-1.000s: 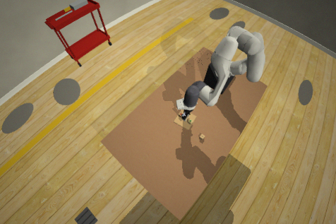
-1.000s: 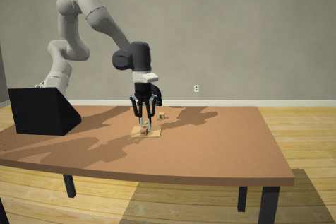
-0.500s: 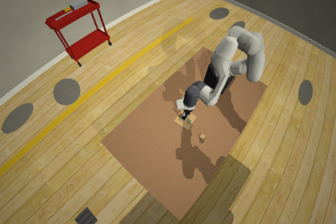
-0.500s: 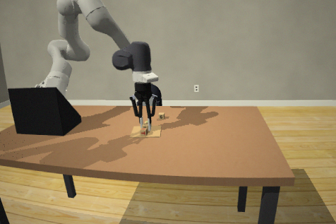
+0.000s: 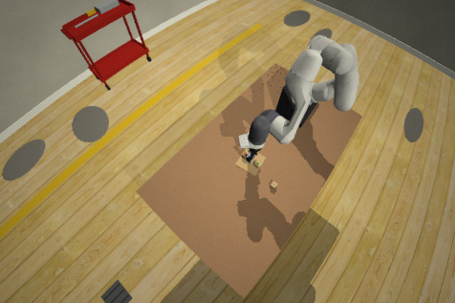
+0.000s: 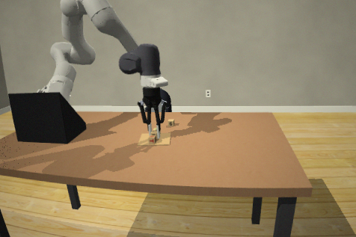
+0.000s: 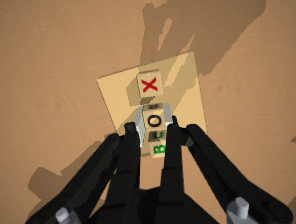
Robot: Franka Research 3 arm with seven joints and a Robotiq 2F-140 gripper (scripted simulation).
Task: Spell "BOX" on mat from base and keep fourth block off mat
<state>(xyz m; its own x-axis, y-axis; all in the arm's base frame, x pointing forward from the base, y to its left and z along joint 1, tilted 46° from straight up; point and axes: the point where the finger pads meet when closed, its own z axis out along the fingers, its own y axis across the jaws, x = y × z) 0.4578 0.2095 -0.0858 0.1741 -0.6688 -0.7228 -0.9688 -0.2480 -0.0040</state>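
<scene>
The mat (image 5: pixel 242 164) (image 6: pixel 165 141) (image 7: pixel 111 88) lies flat on the table. The X block (image 5: pixel 245 153) (image 6: pixel 152 140) (image 7: pixel 149 84) lies on it, red letter up. The O block (image 7: pixel 154 120) is between the two fingertips. The B block (image 5: pixel 257 164) (image 7: pixel 159 149) is on the other side of O, green letter up, partly hidden by a finger in the wrist view. From the base side the three run B, O, X from left to right. My gripper (image 6: pixel 154 135) (image 7: pixel 154 112) is shut on the O block, low over the mat. Any gap beneath O is hidden.
The fourth block (image 5: pixel 273 184) (image 6: pixel 170 122) lies off the mat on the brown table (image 5: pixel 191 190) (image 6: pixel 224 156), beyond the B side. The B and X blocks stand close on either side of the fingers. A red cart (image 5: pixel 119 61) stands away from the table.
</scene>
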